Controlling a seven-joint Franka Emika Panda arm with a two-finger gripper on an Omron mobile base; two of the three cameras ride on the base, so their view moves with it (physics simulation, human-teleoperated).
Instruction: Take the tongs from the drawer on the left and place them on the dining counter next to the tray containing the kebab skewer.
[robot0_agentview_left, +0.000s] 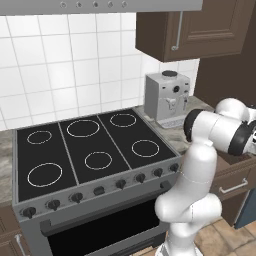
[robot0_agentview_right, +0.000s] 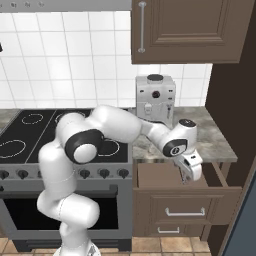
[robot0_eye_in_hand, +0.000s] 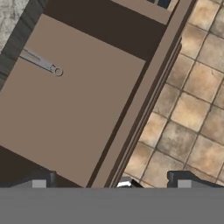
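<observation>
While pincer (robot0_agentview_right: 187, 178) hangs wide open, empty, over open drawer (robot0_eye_in_hand: 65, 109), tongs (robot0_eye_in_hand: 43, 63) near back edge.

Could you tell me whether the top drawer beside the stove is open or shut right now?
Open. The drawer stands pulled out from under the counter, its brown floor exposed, and the hand view shows the tongs lying inside near the back.

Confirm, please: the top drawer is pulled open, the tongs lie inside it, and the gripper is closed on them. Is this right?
Not quite. The drawer is open and the tongs lie inside, but the gripper is open and apart from them, as the hand view shows.
</observation>
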